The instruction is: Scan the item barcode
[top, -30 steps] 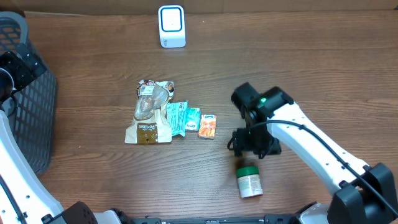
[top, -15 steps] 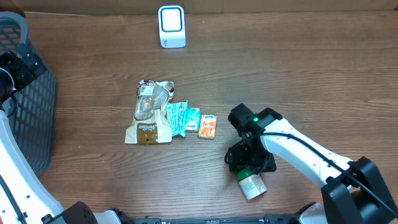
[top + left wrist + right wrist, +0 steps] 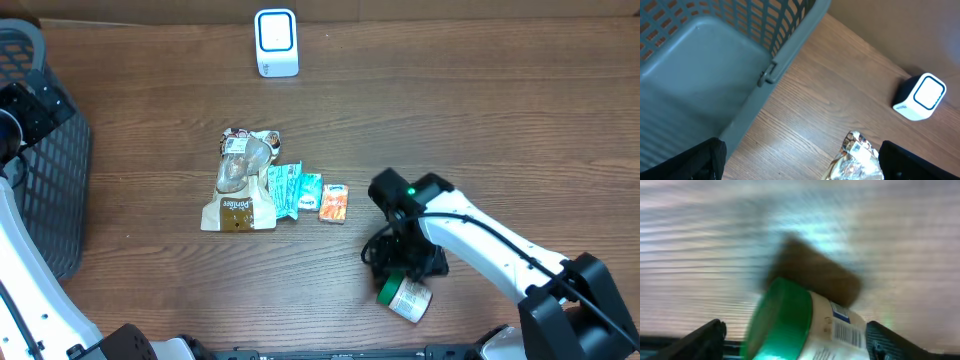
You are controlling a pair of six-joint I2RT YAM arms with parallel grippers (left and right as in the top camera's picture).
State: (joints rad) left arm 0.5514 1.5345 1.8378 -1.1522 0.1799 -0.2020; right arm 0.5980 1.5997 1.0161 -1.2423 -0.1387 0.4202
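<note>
Right arm has dropped from beside the snack packets down onto the jar (image 3: 404, 297), and the jar has rolled: a second ago it lay lid-up toward the arm, now it sits angled, green lid pointing left and slightly toward the tabletop's (image 3: 480, 130) back edge. Nothing else has shifted.

Right fingers (image 3: 402, 272): spread wide, straddling the jar's lid end. Wrist view shows both fingertips (image 3: 700, 340) at the frame corners with the jar between them, not touching either as far as I can tell. View is motion-blurred, so contact isn't certain. Not gripped yet.

Left fingers (image 3: 800, 162): fully spread, holding nothing, parked over the basket (image 3: 40, 150) edge at the far left, out of play.

Jar: lying on its side near the front edge, well apart from the scanner (image 3: 276, 42) at the back. Barcode (image 3: 846, 333) is visible on the label in the wrist view, facing up.

Other items untouched: foil bag (image 3: 240, 180), teal packets (image 3: 295, 190) and orange packet (image 3: 334, 202) clustered mid-table.

Progress, my read: early. Approach done, grasp pending. Left to do: close on the jar, lift, carry to the scanner, turn the barcode to its window. Round jar on its side may roll as the fingers close.
</note>
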